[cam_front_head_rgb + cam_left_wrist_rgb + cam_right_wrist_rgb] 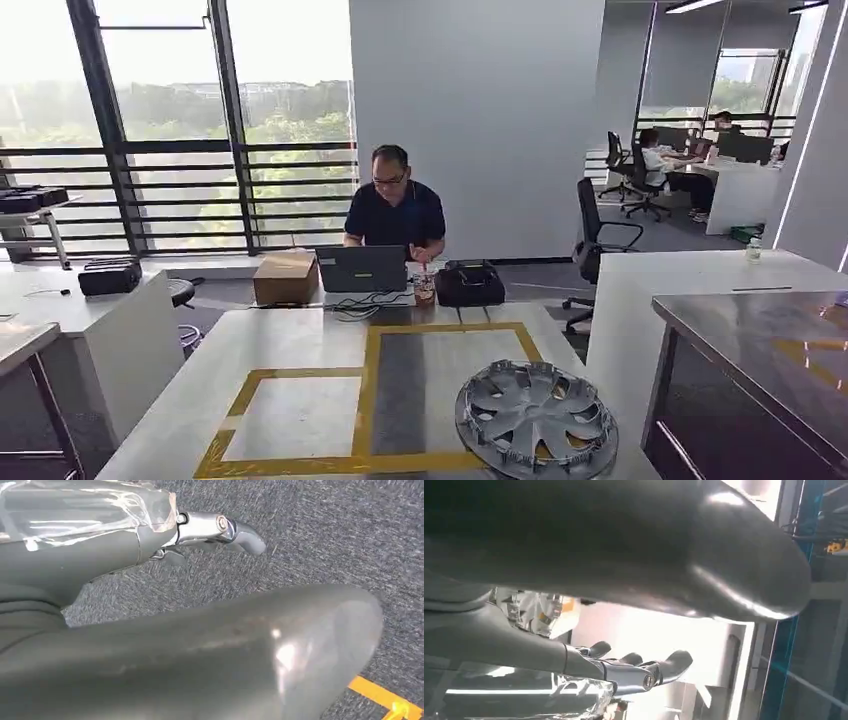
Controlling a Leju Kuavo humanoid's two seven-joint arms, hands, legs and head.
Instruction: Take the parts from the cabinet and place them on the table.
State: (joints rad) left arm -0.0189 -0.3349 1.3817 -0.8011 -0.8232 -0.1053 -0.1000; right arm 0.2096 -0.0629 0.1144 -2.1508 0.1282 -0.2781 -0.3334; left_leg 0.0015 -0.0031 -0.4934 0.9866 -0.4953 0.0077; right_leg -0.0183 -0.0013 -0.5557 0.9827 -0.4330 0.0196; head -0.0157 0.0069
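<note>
From the head view a silver wheel cover (pixel 536 418) lies flat at the near right corner of the table (pixel 300 345), while the wrist views show the left hand (pixel 150 595) over grey carpet (pixel 325 535) and the right hand (pixel 634 630), both empty with fingers apart.

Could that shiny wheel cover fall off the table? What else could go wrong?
Maybe. The wheel cover lies close to the table's near right corner, so a bump could push it off. It also lies across the yellow tape, not neatly inside a box. The cup beside the laptop could spill if the table gets knocked.
</note>
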